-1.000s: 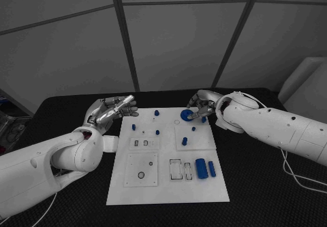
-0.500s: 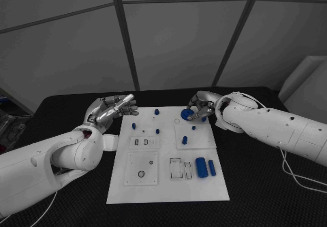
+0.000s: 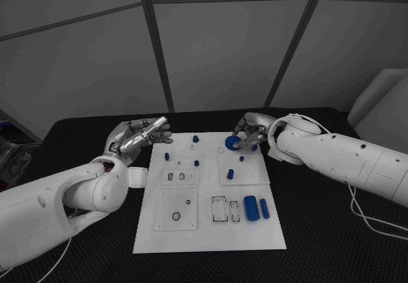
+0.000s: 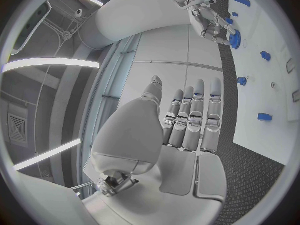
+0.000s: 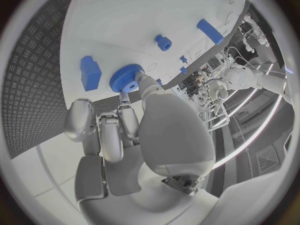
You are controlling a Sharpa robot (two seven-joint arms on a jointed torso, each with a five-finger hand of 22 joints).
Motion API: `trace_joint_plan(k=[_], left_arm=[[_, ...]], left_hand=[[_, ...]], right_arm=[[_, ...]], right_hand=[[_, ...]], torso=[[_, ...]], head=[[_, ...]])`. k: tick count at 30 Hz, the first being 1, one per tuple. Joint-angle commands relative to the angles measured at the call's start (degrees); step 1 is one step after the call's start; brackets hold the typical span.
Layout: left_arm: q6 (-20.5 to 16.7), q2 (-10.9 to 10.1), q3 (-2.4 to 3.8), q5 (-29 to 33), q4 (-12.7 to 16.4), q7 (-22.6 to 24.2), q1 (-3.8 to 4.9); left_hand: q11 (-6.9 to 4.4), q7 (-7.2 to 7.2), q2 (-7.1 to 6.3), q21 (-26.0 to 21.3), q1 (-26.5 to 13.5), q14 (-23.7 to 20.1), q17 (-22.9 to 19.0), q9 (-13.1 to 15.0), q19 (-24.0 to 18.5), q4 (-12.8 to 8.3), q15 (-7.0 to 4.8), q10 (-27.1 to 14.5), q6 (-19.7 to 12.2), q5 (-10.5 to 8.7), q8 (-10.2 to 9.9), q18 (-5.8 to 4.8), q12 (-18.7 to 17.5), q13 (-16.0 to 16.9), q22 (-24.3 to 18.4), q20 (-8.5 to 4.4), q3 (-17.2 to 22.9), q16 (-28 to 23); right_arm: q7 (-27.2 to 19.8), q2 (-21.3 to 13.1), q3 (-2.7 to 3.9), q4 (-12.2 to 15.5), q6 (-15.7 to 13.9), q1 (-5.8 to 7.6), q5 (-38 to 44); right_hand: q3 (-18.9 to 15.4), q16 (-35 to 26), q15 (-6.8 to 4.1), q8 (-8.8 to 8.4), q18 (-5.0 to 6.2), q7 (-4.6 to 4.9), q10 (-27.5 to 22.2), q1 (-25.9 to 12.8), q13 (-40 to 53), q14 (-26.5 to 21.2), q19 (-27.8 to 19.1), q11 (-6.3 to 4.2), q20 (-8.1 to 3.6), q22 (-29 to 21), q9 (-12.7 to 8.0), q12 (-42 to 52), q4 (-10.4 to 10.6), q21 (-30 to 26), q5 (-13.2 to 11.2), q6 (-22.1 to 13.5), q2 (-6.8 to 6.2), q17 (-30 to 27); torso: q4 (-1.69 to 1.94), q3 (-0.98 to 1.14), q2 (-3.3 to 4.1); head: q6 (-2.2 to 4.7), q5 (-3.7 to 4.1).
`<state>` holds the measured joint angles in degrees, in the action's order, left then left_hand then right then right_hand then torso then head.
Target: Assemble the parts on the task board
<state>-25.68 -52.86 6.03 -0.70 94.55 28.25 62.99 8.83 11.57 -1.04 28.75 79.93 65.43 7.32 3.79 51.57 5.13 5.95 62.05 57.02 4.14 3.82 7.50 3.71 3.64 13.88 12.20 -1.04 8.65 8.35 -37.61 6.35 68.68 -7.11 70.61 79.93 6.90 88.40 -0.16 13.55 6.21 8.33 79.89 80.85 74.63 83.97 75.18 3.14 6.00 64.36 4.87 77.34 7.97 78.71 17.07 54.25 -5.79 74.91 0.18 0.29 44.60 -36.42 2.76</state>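
Note:
My right hand [image 3: 252, 132] pinches a blue gear [image 3: 231, 142] over the far part of the white task board [image 3: 208, 236]. In the right wrist view the gear [image 5: 127, 78] sits at the fingertips [image 5: 139, 78], close above the board beside a blue block [image 5: 90, 72]; whether it touches the board I cannot tell. My left hand [image 3: 136, 137] is raised off the board's far left corner, fingers straight, holding nothing; its palm [image 4: 187, 130] is bare. Small blue pegs [image 3: 196, 164] stand on the board's far half. Two blue cylinders [image 3: 252, 208] lie at its near right.
The board carries clear inset plates with slots [image 3: 177, 177] and a round hole [image 3: 176, 217]. Black table [image 3: 323, 236] surrounds it on every side. A small white part of my left arm shows just left of the board. Grey wall panels stand behind the table.
My right hand has kept the gear almost still over the board. The left hand has hardly moved.

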Motion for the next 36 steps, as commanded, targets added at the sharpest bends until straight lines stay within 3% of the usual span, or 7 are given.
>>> trace_joint_plan(k=[1, 6, 12, 16, 24, 29, 36], left_arm=[[0.63, 0.02, 0.06, -0.4, 0.08, 0.13, 0.09], [0.69, 0.03, 0.06, -0.4, 0.07, 0.06, 0.09], [0.76, -0.01, 0.06, -0.4, 0.09, -0.03, 0.09], [0.77, -0.03, 0.06, -0.4, 0.08, -0.06, 0.09], [0.73, -0.04, 0.06, -0.4, 0.04, -0.11, 0.09], [0.75, 0.07, 0.06, -0.4, 0.01, -0.13, 0.09], [0.77, 0.21, 0.06, -0.4, -0.17, -0.14, 0.09]], left_hand=[[0.12, 0.1, 0.44, 0.2, -0.04, -0.21, 0.06, -0.07, -0.29, -0.33, 0.3, -0.39, -0.08, -0.33, -0.2, 2.72, -0.16, -0.04, 0.06, -0.03, -0.01, -0.3], [0.13, 0.11, 0.52, 0.25, -0.01, -0.21, 0.08, -0.06, -0.37, -0.38, 0.3, -0.43, -0.09, -0.32, -0.19, 2.73, -0.15, -0.04, 0.09, -0.02, 0.03, -0.33], [0.13, 0.11, 0.52, 0.25, -0.01, -0.21, 0.08, -0.06, -0.37, -0.38, 0.3, -0.43, -0.09, -0.32, -0.19, 2.73, -0.15, -0.04, 0.09, -0.02, 0.03, -0.33], [0.13, 0.11, 0.52, 0.25, -0.01, -0.21, 0.08, -0.06, -0.37, -0.38, 0.3, -0.43, -0.09, -0.32, -0.19, 2.73, -0.15, -0.04, 0.09, -0.02, 0.03, -0.33], [0.13, 0.12, 0.59, 0.28, -0.01, -0.22, 0.09, -0.06, -0.41, -0.4, 0.31, -0.46, -0.1, -0.31, -0.18, 2.73, -0.14, -0.04, 0.11, -0.02, 0.06, -0.35], [0.13, 0.12, 0.59, 0.28, -0.01, -0.22, 0.09, -0.06, -0.41, -0.4, 0.31, -0.46, -0.1, -0.31, -0.18, 2.73, -0.14, -0.04, 0.11, -0.02, 0.06, -0.35], [0.14, 0.12, 0.62, 0.3, -0.01, -0.23, 0.1, -0.06, -0.45, -0.42, 0.31, -0.48, -0.1, -0.31, -0.17, 2.73, -0.14, -0.04, 0.12, -0.01, 0.07, -0.38]], right_arm=[[-0.47, -0.03, -0.11, 0.07, -1.07, -0.09, 0.24], [0.19, -0.05, -0.11, 0.47, -3.55, -0.1, 0.66], [0.42, -0.3, -0.11, 1.91, -6.88, -0.1, 2.16], [0.25, -1.12, -0.08, 5.38, -10.42, -0.08, 5.38], [1.61, -0.19, -0.01, 10.34, -13.2, -0.03, 12.44], [2.57, 2.61, -0.11, 10.07, -13.58, -0.02, 15.48], [3.91, 6.91, -1.22, 7.96, -13.4, -0.01, 17.96]], right_hand=[[1.11, 0.31, -0.77, 0.47, -1.11, -0.58, 0.89, 0.28, 0.85, 5.24, 0.5, -0.21, -0.49, 0.45, 0.19, 0.74, -0.09, 0.55, -0.4, 1.84, 1.41, 11.6], [2.29, 0.45, -1.24, 0.42, -1.3, -1.19, 1.89, -0.01, 2.22, 5.32, 1.13, -0.73, -0.94, 1.45, 0.23, 1.86, -0.05, 1.04, -0.75, 3.68, 2.2, 11.95], [3.21, 0.52, -1.53, 0.11, -1.38, -1.49, 2.49, 0.21, 3.13, 5.37, 1.38, -1.03, -1.25, 1.84, 0.19, 2.58, -0.56, 1.24, -0.48, 4.5, 2.2, 12.14], [3.69, 0.63, -1.61, -0.29, -1.49, -1.51, 2.89, 0.07, 3.79, 5.43, 1.66, -1.08, -1.38, 2.31, 0.09, 3.08, -0.82, 1.46, 0.2, 4.73, 1.85, 12.42], [3.81, 0.7, -1.64, -0.48, -1.59, -1.55, 3.08, -0.29, 4.07, 5.48, 1.94, -1.1, -1.43, 2.79, 0.07, 3.3, -0.88, 1.67, 0.18, 5.06, 1.38, 12.61], [3.93, 0.7, -1.65, -0.53, -1.61, -1.6, 3.08, -0.29, 4.08, 5.47, 2.0, -1.13, -1.45, 2.9, 0.07, 3.3, -0.96, 1.72, 0.11, 5.19, 1.3, 12.6], [4.28, 0.66, -1.7, -0.82, -1.59, -1.59, 2.87, -0.37, 3.8, 5.45, 1.94, -1.16, -1.49, 2.81, 0.0, 3.01, -1.14, 1.68, 0.39, 5.31, 0.96, 12.49]], torso=[[-0.05, 0.03, 0.01], [-0.01, 0.02, 0.01], [-0.02, 0.01, -0.02], [-0.06, 0.02, -0.03], [0.02, 0.0, 0.01], [0.15, -0.05, 0.07], [0.15, 0.0, 0.08]], head=[[0.02, -0.07], [0.04, -0.12], [0.08, -0.14], [0.14, -0.31], [0.43, -0.33], [0.4, -0.55], [0.37, -0.83]])
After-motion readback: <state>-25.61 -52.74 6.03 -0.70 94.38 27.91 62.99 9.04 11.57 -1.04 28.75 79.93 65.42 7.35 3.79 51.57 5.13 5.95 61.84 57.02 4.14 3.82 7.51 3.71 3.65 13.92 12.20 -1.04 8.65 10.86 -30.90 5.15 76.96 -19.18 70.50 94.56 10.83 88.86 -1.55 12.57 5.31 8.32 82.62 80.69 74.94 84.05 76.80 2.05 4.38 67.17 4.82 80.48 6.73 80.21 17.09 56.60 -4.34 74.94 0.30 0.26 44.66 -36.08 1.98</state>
